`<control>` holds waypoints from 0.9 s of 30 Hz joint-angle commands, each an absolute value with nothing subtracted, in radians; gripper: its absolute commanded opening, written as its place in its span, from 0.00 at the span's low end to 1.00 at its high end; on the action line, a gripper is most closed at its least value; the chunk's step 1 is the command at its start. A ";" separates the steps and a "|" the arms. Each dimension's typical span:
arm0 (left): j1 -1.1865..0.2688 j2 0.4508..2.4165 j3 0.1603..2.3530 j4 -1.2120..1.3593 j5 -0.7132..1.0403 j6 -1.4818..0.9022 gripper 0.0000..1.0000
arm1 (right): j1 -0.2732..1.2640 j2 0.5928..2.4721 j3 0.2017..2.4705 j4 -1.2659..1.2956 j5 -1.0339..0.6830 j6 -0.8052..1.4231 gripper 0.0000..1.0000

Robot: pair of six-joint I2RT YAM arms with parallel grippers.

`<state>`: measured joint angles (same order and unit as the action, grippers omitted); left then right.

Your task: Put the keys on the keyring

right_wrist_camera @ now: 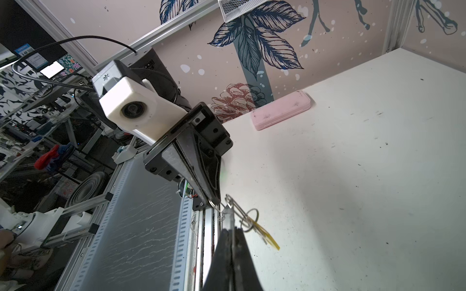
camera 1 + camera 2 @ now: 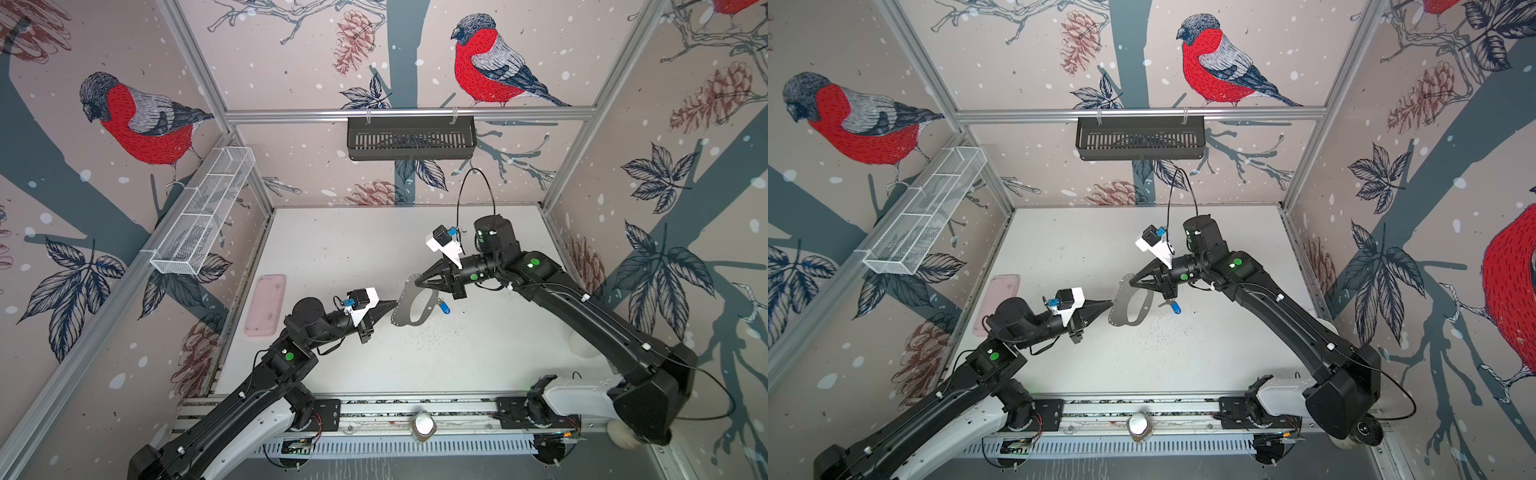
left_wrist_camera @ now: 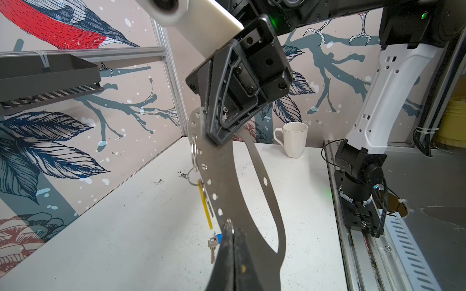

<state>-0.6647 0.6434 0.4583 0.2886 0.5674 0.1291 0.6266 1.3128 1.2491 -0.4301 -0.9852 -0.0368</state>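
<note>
Above the middle of the white table (image 2: 353, 249), the right gripper (image 2: 417, 283) pinches the back-edge end of the flat dark grey oval metal keyring (image 3: 222, 176), lifting it clear so its rings dangle freely. The left gripper (image 2: 394, 304), fingers (image 3: 227, 257) pressed together, nips a small steel split ring (image 3: 229, 225) at the middle of the plate's left edge, probably to steady or open it. The yellow-tagged silver key (image 3: 208, 206) already hangs from another ring. The blue-tagged silver key (image 3: 213, 248) seems to lie on the table beneath, unthreaded.

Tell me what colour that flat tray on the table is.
Pale pink tray; right wrist view shows it best.
</note>
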 commanded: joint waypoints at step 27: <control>-0.669 0.635 0.366 0.715 0.519 -0.047 0.00 | 0.649 1.150 1.026 -0.152 -0.672 0.039 0.47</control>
